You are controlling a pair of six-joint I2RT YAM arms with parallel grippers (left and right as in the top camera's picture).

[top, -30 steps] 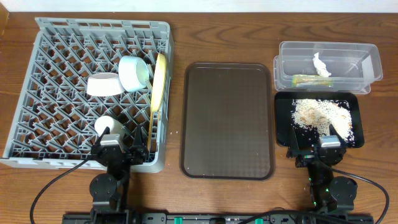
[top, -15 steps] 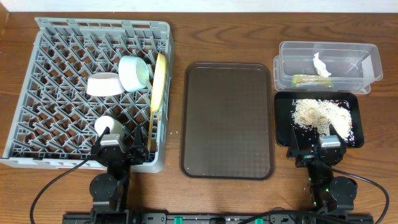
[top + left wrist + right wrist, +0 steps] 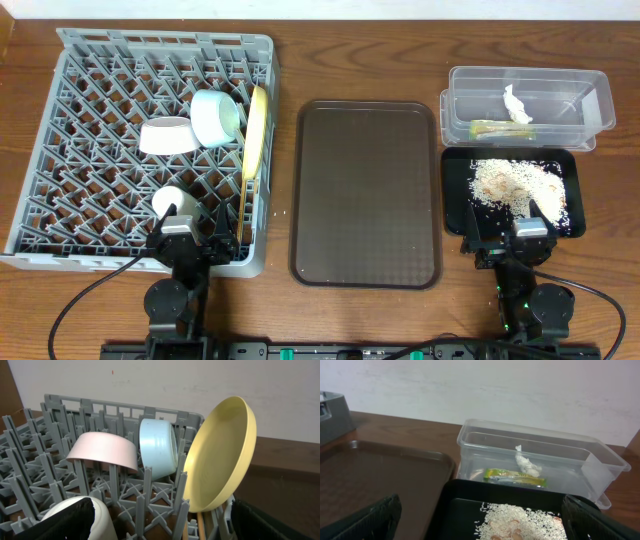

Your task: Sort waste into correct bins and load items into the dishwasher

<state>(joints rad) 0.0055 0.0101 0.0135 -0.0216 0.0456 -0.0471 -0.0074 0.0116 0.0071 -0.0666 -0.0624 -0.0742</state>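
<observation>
The grey dish rack (image 3: 165, 38) holds the yellow plate (image 3: 257, 130) on edge, the light blue bowl (image 3: 215, 117), the pink bowl (image 3: 167, 136) and the white cup (image 3: 166, 201). In the left wrist view the plate (image 3: 220, 460), both bowls (image 3: 157, 447) (image 3: 102, 451), the cup (image 3: 107, 515) and wooden chopsticks (image 3: 199, 527) show. The clear tub (image 3: 592, 100) holds the tissue (image 3: 517, 104) and wrapper (image 3: 498, 128). The black tray (image 3: 455, 205) holds rice crumbs (image 3: 520, 185). My left gripper (image 3: 190, 238) is open over the rack's near edge. My right gripper (image 3: 508, 241) is open at the black tray's near edge.
A dark brown serving tray (image 3: 365, 190) lies between the rack and the bins, with nothing on it. The rack stands close to the table's left and near edges. The tub and black tray sit one behind the other at the right.
</observation>
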